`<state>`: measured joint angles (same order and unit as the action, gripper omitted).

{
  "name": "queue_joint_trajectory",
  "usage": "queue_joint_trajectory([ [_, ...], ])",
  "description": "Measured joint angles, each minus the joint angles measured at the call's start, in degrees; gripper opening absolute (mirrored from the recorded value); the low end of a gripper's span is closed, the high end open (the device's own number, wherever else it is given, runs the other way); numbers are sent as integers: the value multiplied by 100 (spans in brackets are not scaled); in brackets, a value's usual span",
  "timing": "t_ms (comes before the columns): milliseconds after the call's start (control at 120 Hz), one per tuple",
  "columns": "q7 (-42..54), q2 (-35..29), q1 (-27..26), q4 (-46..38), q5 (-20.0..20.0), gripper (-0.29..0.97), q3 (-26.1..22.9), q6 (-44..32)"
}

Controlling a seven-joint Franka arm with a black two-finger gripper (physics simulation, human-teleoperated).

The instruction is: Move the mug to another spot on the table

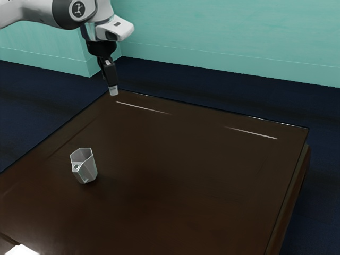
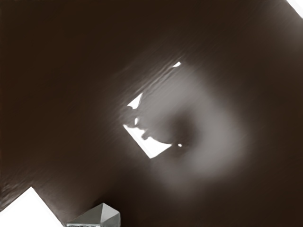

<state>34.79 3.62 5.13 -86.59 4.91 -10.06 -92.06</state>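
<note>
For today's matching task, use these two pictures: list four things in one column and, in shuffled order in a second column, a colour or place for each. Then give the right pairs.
Things
1. mug
2. table
3. wall
4. gripper

Colour or place
a. teal
b. in the air over the table's far corner
c. silver-grey, standing on the table
d. dark brown

Pairs: 1-c, 2-d, 3-a, 4-b
</note>
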Motion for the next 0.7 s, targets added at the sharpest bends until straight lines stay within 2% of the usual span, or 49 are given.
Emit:
queue_joint_trajectory([
  [308, 22, -16, -23, -97, -11, 68, -20, 27],
  [450, -184, -1012, -416, -1571, -484, 68, 670, -47],
  [550, -450, -1440, -146, -2482, -595, 68, 957, -434],
  [642, -764, -1596, -82, -3099, -628, 68, 1047, -928],
  [700, -1007, -1929, -55, -3722, -638, 68, 1066, -1323],
])
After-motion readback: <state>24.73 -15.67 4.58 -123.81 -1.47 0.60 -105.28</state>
